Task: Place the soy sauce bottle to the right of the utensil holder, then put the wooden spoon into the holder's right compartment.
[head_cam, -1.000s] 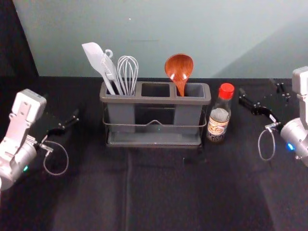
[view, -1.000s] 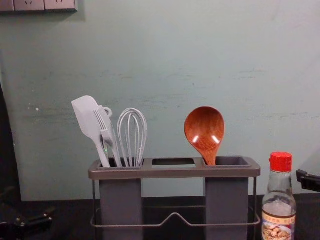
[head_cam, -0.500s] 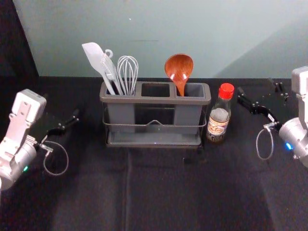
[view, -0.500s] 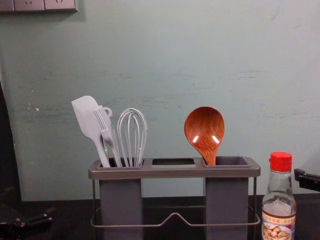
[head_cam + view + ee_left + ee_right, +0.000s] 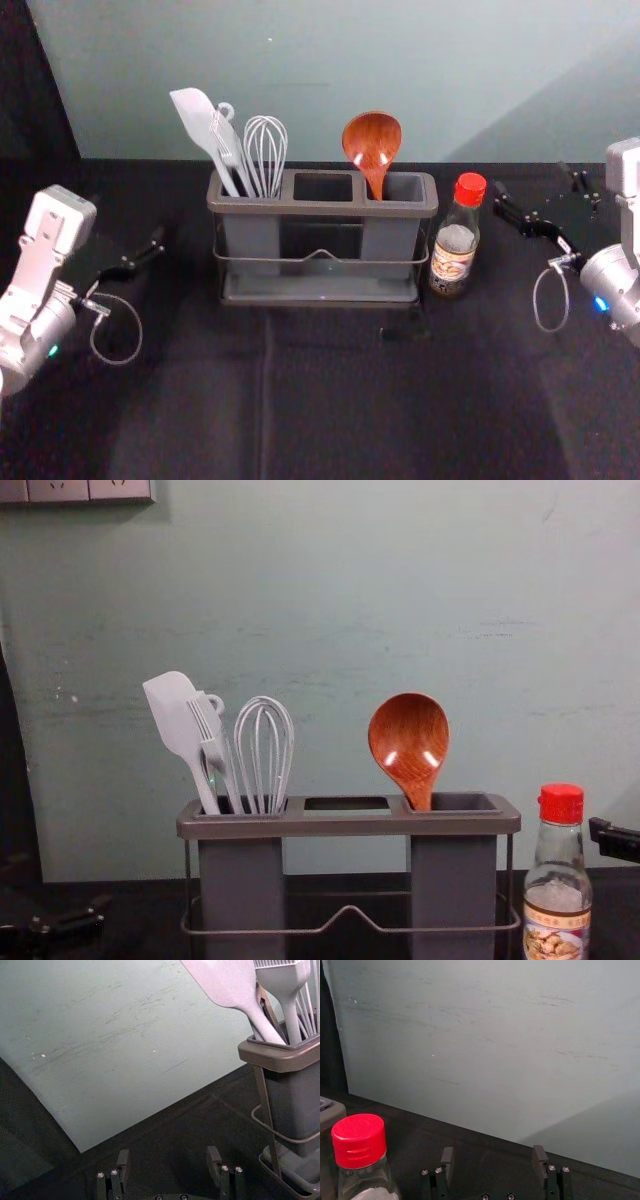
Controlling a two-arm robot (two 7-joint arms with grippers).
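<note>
Finishing step: both placements appear complete, so the step in hand is judged to be the close of the task, with nothing left to grasp.
Soy sauce bottle: the soy sauce bottle [image 5: 454, 262] stands upright on the table [image 5: 330, 400], just beside the right end of the utensil holder [image 5: 325, 208]; whether the two touch cannot be told.
Wooden spoon: the wooden spoon [image 5: 372, 140] stands bowl up, its handle in the right compartment [image 5: 405, 187], near that compartment's left side.
Left compartment: a spatula [image 5: 197, 120] and a whisk [image 5: 266, 150] stand here, at the end away from the bottle.
Next move: probably a simple withdrawal of the right arm, outward from the bottle; an inward sweep could tip the bottle or jar the holder.
Right tool: the right tool [image 5: 493, 1152] is open and empty, fingers spread, to the right of the bottle and apart from it.
Right arm: reaching in from the head view's right edge, its fingers directed forward to the wall [image 5: 330, 70].
Left tool: the left tool [image 5: 168, 1152] is likewise open and empty, well clear of the holder's left end.
Left arm: parked at the head view's left edge, angled forward and inward.
</note>
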